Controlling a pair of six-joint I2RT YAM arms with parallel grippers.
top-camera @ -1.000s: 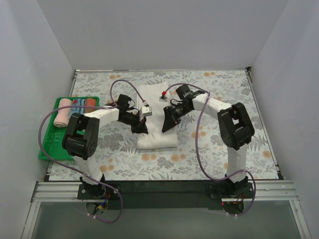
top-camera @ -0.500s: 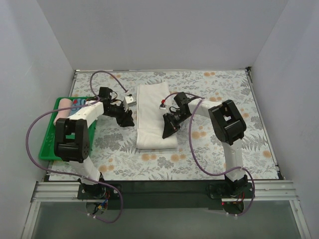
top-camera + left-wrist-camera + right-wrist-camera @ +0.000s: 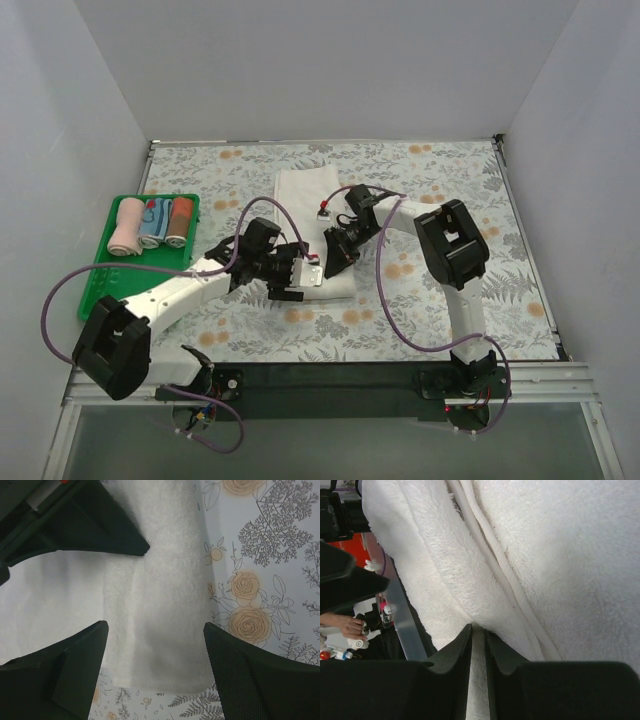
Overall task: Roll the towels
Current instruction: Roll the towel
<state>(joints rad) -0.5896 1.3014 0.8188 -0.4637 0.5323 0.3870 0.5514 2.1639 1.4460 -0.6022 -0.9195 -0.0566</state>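
Note:
The long cream-white towel (image 3: 308, 215) lies lengthwise at mid-table, folded into layers. My right gripper (image 3: 336, 260) is at its near right edge. In the right wrist view the right gripper (image 3: 478, 630) is shut on a thin fold of the towel (image 3: 560, 555). My left gripper (image 3: 292, 278) hovers over the towel's near end, jaws wide open. In the left wrist view the left gripper (image 3: 156, 630) has the towel's near end (image 3: 160, 630) between its fingers, touching nothing. A pale pink rolled towel (image 3: 125, 225) lies in the tray.
The green tray (image 3: 100, 285) stands at the left edge with a blue-white roll (image 3: 151, 222) and an orange roll (image 3: 181, 222) beside the pink one. The right gripper's finger (image 3: 85, 527) shows in the left wrist view. Walls enclose the flowered tabletop (image 3: 450, 190).
My left arm swung from beside the towel's left edge to its near end, and its jaws opened from shut. The right gripper kept its pinch and drew slightly nearer.

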